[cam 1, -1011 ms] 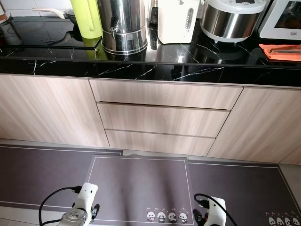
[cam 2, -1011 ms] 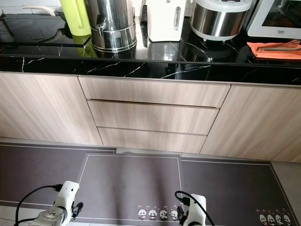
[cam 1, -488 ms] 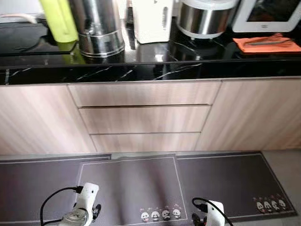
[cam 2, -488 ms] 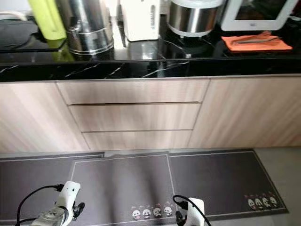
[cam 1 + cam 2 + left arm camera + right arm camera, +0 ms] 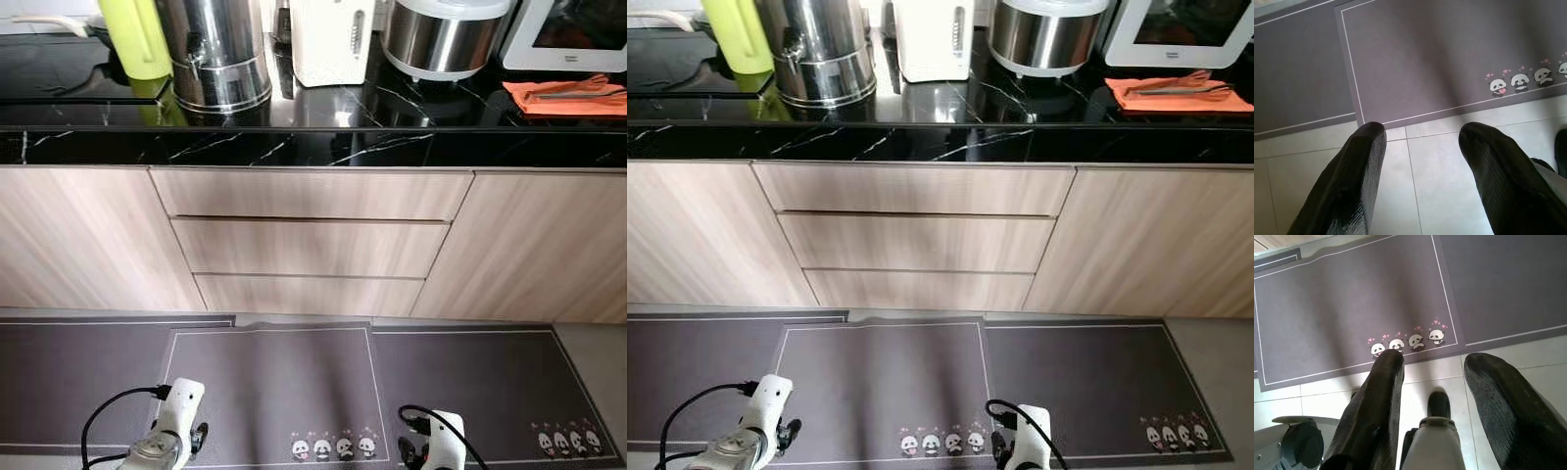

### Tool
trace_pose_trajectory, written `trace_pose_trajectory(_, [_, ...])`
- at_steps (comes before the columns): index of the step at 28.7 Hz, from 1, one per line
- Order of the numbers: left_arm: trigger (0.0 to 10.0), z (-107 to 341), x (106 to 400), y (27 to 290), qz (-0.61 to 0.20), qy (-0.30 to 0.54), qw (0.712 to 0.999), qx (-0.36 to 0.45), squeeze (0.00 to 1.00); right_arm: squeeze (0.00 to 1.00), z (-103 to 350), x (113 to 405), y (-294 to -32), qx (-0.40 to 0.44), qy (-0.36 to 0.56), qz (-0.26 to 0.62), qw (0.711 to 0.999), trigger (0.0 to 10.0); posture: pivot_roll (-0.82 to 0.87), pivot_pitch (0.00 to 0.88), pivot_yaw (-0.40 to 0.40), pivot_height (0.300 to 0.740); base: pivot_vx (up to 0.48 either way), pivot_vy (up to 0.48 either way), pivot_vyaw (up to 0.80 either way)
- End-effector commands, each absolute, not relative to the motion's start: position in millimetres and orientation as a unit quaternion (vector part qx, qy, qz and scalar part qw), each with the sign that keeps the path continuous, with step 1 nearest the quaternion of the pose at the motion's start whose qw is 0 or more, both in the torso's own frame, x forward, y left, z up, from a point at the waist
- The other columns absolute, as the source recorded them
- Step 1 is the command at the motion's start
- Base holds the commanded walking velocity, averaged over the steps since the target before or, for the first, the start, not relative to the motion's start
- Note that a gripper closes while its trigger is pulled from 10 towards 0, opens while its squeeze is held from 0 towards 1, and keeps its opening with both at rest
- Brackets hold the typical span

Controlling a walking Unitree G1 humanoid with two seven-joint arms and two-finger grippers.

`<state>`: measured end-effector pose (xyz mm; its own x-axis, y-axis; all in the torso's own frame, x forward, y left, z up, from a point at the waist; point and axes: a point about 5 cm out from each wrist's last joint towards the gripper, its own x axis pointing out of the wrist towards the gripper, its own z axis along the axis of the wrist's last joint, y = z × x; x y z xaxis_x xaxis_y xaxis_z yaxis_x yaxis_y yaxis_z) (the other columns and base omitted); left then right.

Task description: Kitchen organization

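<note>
— How do the arms sit?

— Both hang low at the robot's sides. The left arm (image 5: 162,446) shows at the bottom edge of the head view with a black cable looping off it, the right arm (image 5: 441,452) likewise. The left gripper (image 5: 1420,134) points down at the floor, its two black fingers (image 5: 1359,166) spread apart with nothing between them. The right gripper (image 5: 1432,363) also points down, fingers (image 5: 1378,401) apart and empty; beneath it a leg (image 5: 1432,445) of the robot stands on the tiles.

— And under them?

— Pale floor tiles (image 5: 1440,171), and just ahead a grey mat (image 5: 274,382) with a thin white border line and a row of small pandas (image 5: 333,448) along its near edge. A second mat (image 5: 480,382) lies beside it on the right, with its own pandas (image 5: 566,438), and another (image 5: 88,362) on the left.

— What does the robot face?

— A run of light wood cabinets (image 5: 78,235) with three drawers (image 5: 312,245) stacked in the middle, all closed, under a black marbled counter (image 5: 294,147).

— What stands on the counter?

— From the left: a lime-green jug (image 5: 132,34), a steel urn (image 5: 217,54) with a tap, a white water boiler (image 5: 331,41), a steel rice cooker (image 5: 446,34), and a white oven (image 5: 578,34) at the far right. An orange cloth (image 5: 563,96) lies in front of the oven with something thin and metallic on it, too small to tell. All of it sits well apart from both grippers.
</note>
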<state>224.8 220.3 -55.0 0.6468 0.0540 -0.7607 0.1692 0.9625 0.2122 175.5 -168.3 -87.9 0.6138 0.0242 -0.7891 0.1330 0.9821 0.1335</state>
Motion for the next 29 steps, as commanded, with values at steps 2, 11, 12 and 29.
trace_pose_trajectory(2, [10.0,-56,223,219,-0.035,0.424,0.894,0.139,0.00,0.00,-89,173,-170,0.086,0.444,-0.031,0.892,10.0,0.07,0.000,0.017,0.740,0.000,-0.458,0.00])
trace_pose_trajectory(11, [10.0,-56,224,219,-0.033,0.424,0.895,0.133,0.00,0.00,-91,169,-167,0.057,0.453,-0.005,0.890,10.0,0.07,0.000,0.012,0.740,0.000,-0.433,0.00])
trace_pose_trajectory(12, [10.0,-56,224,219,-0.033,0.424,0.895,0.133,0.00,0.00,-91,168,-167,0.055,0.453,-0.003,0.890,10.0,0.07,0.000,0.012,0.740,0.000,-0.416,0.43])
trace_pose_trajectory(29, [10.0,-58,222,217,-0.031,0.426,0.896,0.124,0.00,0.00,-90,168,-179,0.058,0.451,-0.010,0.891,10.0,0.07,0.000,0.002,0.740,0.000,-0.399,0.14])
